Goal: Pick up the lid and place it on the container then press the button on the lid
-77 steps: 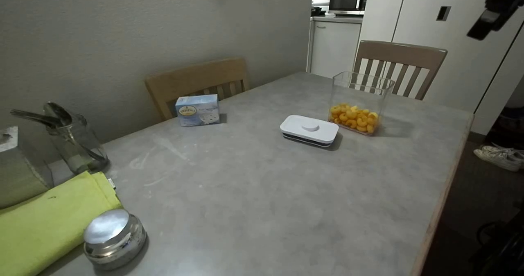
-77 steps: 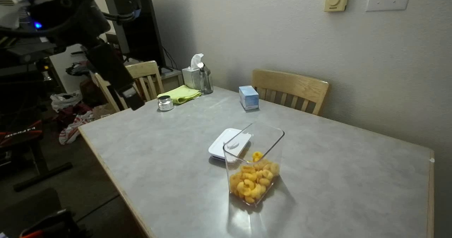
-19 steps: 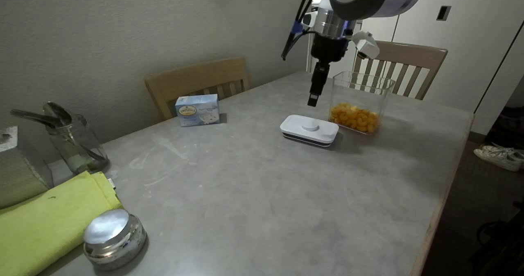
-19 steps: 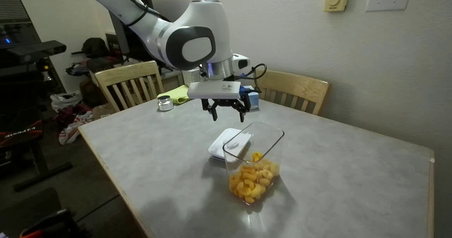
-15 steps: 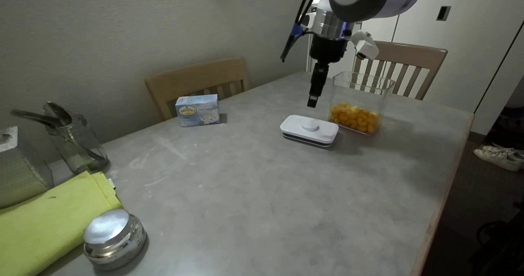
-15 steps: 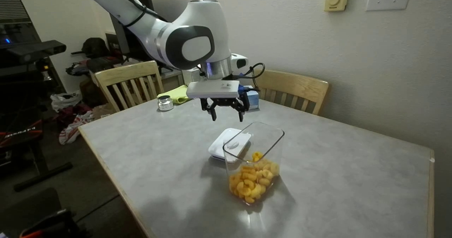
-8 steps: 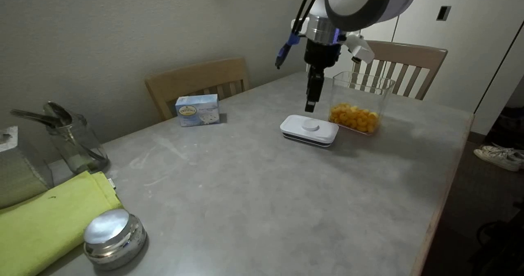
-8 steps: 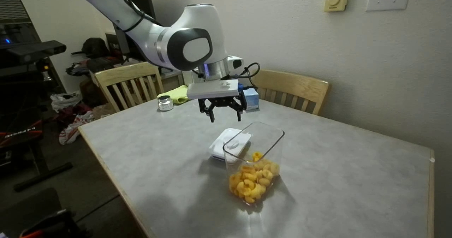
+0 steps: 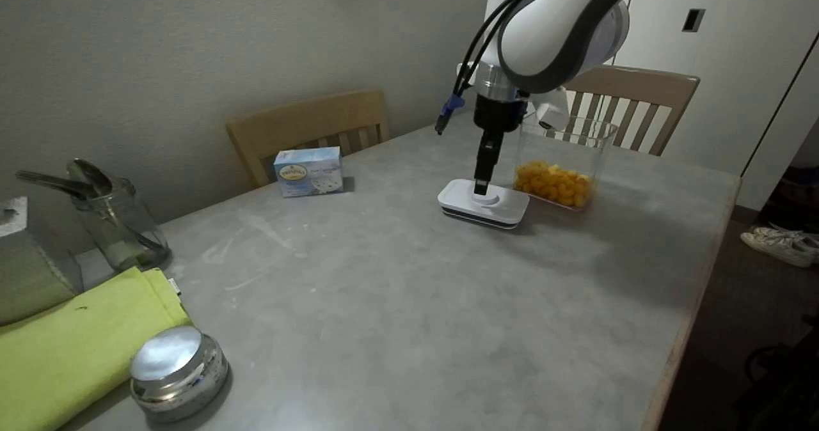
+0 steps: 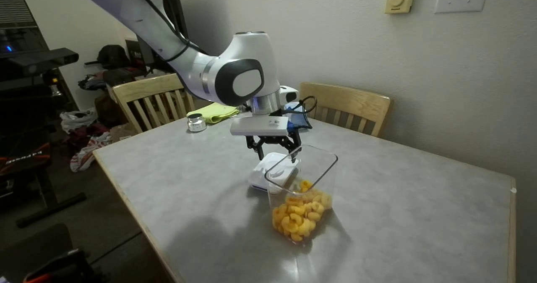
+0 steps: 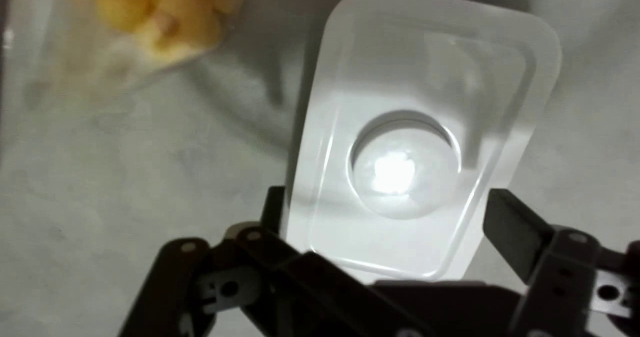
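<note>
The white lid (image 9: 510, 206) lies flat on the table with its round button (image 9: 489, 199) facing up; it also shows in an exterior view (image 10: 262, 173) and the wrist view (image 11: 370, 242). The clear container (image 9: 598, 156) stands upright and uncovered beside it, holding yellow-orange pieces; its rim (image 10: 337, 158) partly overlaps the lid there. My gripper (image 9: 481, 189) points down over the lid. In the wrist view my gripper (image 11: 387, 197) is open, with one finger along each long side of the lid's near end. I cannot tell whether the fingers touch it.
A blue-white tea box (image 9: 310, 172) stands at the wall side. A shiny metal jar (image 9: 179, 373), a yellow-green cloth (image 9: 83, 348), a glass jar with cutlery (image 9: 125, 226) and a tissue box (image 9: 32, 258) stand at the far end. Chairs (image 9: 307, 121) stand at the table edges.
The arm has swung in over the table from the side. In the last half second my open gripper has come down to the lid. The lid and container have not moved.
</note>
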You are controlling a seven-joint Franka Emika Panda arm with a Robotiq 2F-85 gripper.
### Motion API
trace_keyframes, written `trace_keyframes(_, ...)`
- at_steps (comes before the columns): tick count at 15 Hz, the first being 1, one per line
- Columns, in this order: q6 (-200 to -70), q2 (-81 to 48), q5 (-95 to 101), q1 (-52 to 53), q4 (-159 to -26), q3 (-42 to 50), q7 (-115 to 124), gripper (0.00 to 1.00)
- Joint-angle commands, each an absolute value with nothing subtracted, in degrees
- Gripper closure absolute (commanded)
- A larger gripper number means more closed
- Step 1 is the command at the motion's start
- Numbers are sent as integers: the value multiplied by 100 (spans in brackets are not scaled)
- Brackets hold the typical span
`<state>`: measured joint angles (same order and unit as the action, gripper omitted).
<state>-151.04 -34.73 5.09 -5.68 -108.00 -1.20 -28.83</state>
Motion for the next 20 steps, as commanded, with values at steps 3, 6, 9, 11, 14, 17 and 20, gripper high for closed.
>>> trace_keyframes(3, -14839, -3445, 376, -718, -10733, -359, -2537, 0)
trace_keyframes(6, -14827, -3469, 311, -718, -10671, -382, -2396, 0)
trace_keyframes(9, -14844, -3497, 373, -668, -10646, -291, -2200, 0)
trace_keyframes(11, -14815, -3508, 361, -684, -10651, -272, -2119, 0)
trace_keyframes(14, -14576, -3558, 276, -781, -10661, -335, -2148, 1)
trace_keyframes(17, -14313, -3618, 241, -816, -10629, -322, -2151, 6)
trace_keyframes(20, -14125, -3650, 165, -856, -10595, -339, -2178, 35)
